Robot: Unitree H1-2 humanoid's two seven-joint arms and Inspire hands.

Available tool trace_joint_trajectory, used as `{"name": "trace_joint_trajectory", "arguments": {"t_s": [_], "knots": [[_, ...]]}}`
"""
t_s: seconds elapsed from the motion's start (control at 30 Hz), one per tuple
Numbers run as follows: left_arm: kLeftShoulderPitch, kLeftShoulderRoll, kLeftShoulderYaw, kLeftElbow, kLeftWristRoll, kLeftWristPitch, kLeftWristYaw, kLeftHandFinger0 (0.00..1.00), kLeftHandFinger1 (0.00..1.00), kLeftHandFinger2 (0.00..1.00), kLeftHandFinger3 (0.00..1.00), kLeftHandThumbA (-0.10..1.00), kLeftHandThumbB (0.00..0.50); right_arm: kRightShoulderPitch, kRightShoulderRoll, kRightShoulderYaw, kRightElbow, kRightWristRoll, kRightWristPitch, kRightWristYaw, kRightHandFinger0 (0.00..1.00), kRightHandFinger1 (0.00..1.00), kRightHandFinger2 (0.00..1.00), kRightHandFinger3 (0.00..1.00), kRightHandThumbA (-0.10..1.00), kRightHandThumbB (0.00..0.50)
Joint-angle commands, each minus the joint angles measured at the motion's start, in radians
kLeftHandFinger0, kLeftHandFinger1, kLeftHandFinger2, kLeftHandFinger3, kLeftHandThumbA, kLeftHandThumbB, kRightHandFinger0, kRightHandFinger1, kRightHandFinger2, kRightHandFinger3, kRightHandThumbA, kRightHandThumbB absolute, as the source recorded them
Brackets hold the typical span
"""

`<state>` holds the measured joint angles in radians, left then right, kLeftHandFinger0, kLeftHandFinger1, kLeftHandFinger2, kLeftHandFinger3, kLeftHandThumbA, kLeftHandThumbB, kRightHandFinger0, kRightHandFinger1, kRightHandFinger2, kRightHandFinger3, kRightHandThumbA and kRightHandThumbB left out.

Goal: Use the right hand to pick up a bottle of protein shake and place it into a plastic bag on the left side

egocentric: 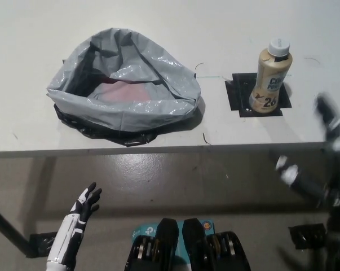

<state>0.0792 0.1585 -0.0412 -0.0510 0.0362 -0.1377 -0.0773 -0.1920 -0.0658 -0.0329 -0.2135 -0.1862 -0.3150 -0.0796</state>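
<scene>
The table [226, 132] is filling the upper half of the frame, its front edge running across the middle. On it, at the upper left, the grey plastic bag [124, 84] is sitting with its mouth slumped open and facing up, something reddish lying inside. Well apart from it, at the upper right, the protein shake bottle [270, 76] is standing upright on a black square mat [237, 99], white cap on top.

The right robot hand [319, 152] is hanging blurred at the right edge, below and to the right of the bottle, fingers spread and holding nothing. The left robot hand [86, 204] is resting at the lower left, below the table edge, fingers loosely apart.

The step in hand looks like the reach. To do it well, the right hand should probably be coming in from the side at the bottle's mid-body, below the shoulder, wrapping evenly so the tall bottle is not tipping, then lifting straight up before crossing toward the bag's open mouth.
</scene>
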Motion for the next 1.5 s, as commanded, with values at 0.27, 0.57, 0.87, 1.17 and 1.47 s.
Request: {"name": "trace_joint_trajectory", "arguments": {"t_s": [0.27, 0.57, 0.87, 1.17, 1.47], "knots": [[0.007, 0.023, 0.007, -0.047, -0.014, -0.048, -0.019, 1.0, 1.0, 1.0, 1.0, 1.0, 0.231, -0.306, -0.029, -0.068, 0.225, -0.048, 0.141, -0.051, 1.0, 1.0, 1.0, 1.0, 0.96, 0.354], [0.008, 0.022, 0.009, -0.045, -0.019, -0.039, -0.027, 1.0, 1.0, 1.0, 1.0, 1.0, 0.258, -0.476, -0.054, -0.033, 0.504, -0.082, 0.144, -0.063, 1.0, 1.0, 1.0, 1.0, 0.93, 0.386], [0.018, 0.023, 0.009, -0.038, -0.019, -0.057, -0.032, 1.0, 1.0, 1.0, 1.0, 1.0, 0.253, -0.598, -0.068, -0.04, 0.796, -0.054, 0.061, -0.105, 1.0, 1.0, 1.0, 1.0, 0.9, 0.383], [0.023, 0.019, 0.015, -0.036, -0.026, -0.061, -0.033, 1.0, 1.0, 1.0, 1.0, 1.0, 0.263, -0.659, -0.067, -0.024, 0.961, -0.055, 0.022, -0.134, 1.0, 1.0, 1.0, 1.0, 0.86, 0.384], [0.024, 0.027, 0.02, -0.05, -0.036, -0.052, -0.042, 1.0, 1.0, 1.0, 1.0, 1.0, 0.262, -0.708, -0.052, -0.035, 1.086, -0.021, 0.039, -0.153, 1.0, 1.0, 1.0, 1.0, 0.91, 0.441]]}}
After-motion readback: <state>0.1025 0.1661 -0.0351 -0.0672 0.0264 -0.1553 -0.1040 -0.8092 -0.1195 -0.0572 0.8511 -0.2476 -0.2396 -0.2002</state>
